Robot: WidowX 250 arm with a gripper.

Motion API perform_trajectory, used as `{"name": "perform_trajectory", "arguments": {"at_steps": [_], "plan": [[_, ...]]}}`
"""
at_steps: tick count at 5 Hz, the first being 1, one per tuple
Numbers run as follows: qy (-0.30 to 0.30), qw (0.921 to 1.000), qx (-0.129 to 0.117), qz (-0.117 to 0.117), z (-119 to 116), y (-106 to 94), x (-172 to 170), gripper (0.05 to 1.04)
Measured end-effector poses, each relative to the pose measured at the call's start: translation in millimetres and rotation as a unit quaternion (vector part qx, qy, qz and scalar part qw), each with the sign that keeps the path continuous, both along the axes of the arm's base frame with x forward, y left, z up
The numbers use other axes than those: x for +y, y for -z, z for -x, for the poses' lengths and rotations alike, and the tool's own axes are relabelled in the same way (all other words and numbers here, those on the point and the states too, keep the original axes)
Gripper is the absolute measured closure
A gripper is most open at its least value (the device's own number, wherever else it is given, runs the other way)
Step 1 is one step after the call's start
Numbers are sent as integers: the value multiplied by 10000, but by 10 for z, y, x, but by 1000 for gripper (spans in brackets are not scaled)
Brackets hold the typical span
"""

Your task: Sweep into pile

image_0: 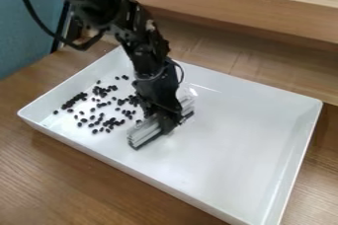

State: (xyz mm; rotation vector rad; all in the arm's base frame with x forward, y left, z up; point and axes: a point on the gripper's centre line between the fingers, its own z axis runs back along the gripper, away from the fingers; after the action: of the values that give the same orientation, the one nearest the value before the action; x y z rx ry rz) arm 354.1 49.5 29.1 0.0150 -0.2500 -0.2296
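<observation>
Black gripper (166, 119) is clamping pale sweeper (147, 131) between left and right edges of white tray (231, 145), nearer left! Dark beans (100, 115) are lying toward tray's left corner, some sitting clumped, others scattering singly, several resting just beside gripper.

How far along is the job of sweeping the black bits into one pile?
Done: the black bits all lie toward the left side of the white tray, with a few small clumps among them. In hand: the gripper holds a pale sweeper beside them. Left: many bits are scattered singly between the clumps, so gathering them into one pile seems mostly still to do.
</observation>
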Motion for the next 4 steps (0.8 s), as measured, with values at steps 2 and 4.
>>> {"name": "perform_trajectory", "arguments": {"at_steps": [2, 4], "plan": [[-321, 9995, -56, 36, 7, -41, 275, 689], [-460, 9987, -189, 81, -21, -66, 494, 689]]}}
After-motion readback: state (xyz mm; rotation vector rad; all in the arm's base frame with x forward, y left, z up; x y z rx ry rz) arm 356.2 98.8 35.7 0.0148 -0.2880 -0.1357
